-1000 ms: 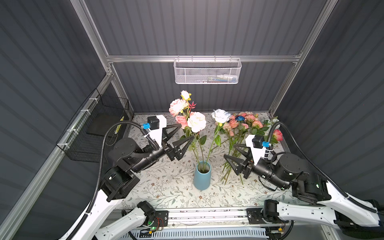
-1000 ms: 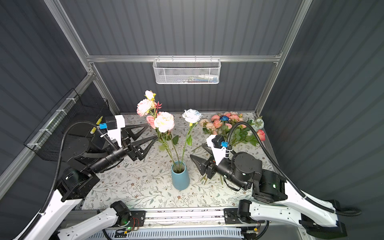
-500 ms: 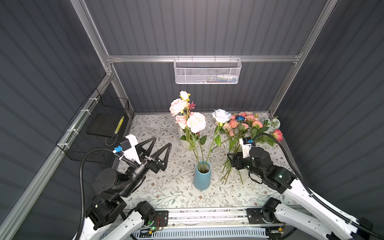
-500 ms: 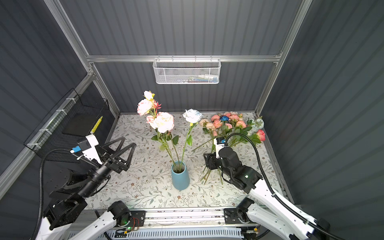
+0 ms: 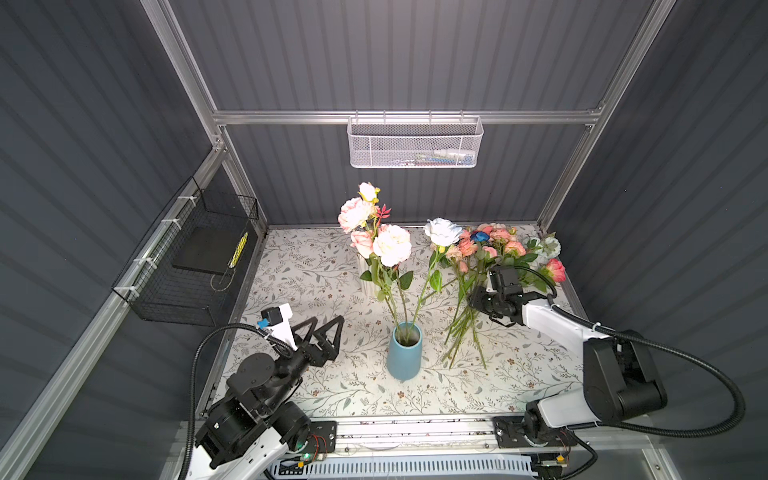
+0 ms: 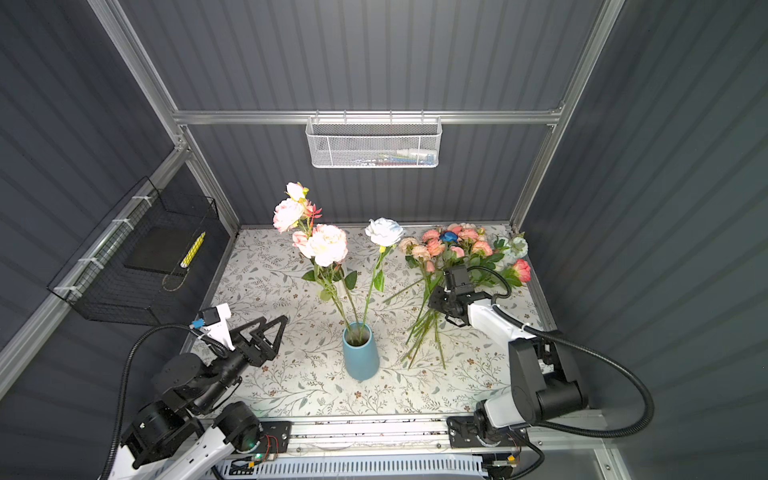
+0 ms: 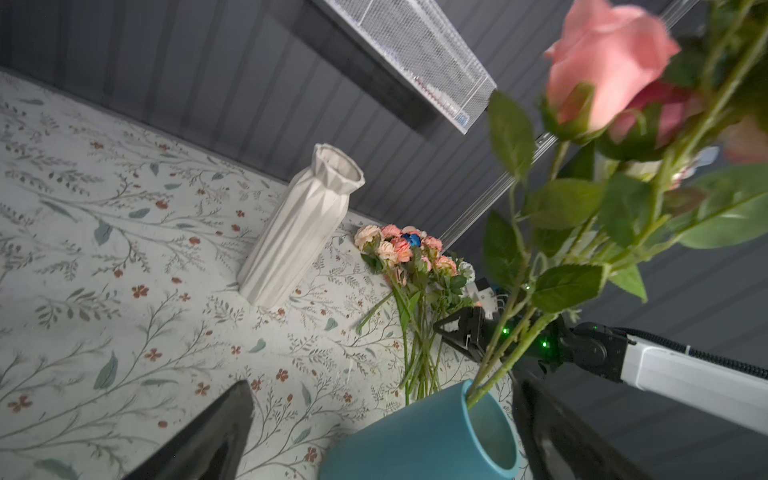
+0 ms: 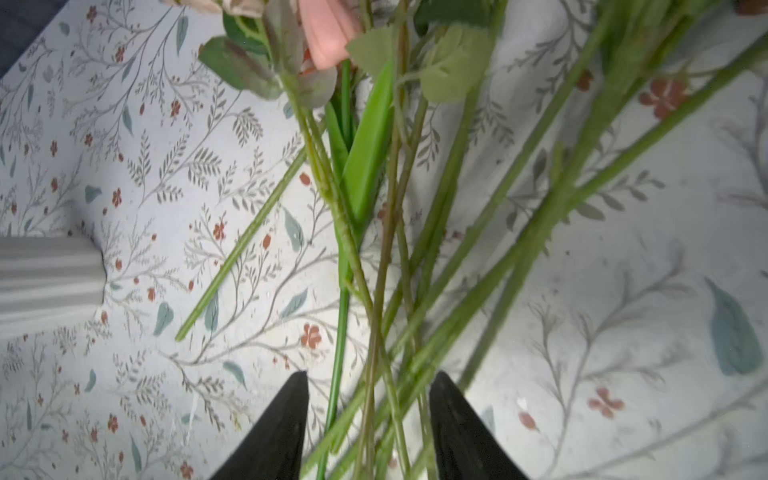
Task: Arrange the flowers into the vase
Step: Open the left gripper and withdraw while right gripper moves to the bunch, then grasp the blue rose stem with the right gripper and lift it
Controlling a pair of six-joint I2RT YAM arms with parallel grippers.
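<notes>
Several flowers [image 5: 390, 245] upright in blue vase [image 5: 404, 353] at mid-table, many more lying in a heap [image 5: 496, 249] on tablecloth [image 5: 316, 266] just to its right. Right gripper [image 8: 370, 386] half open, fingers [image 8: 282, 424] astride the heap's green stems, no stem clamped. Left gripper [image 5: 326, 319] spread wide, empty, hovering left of vase.

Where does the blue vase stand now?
In both top views the blue vase stands near the front middle of the table, with the left gripper to its left and the loose flowers lying to its right.
</notes>
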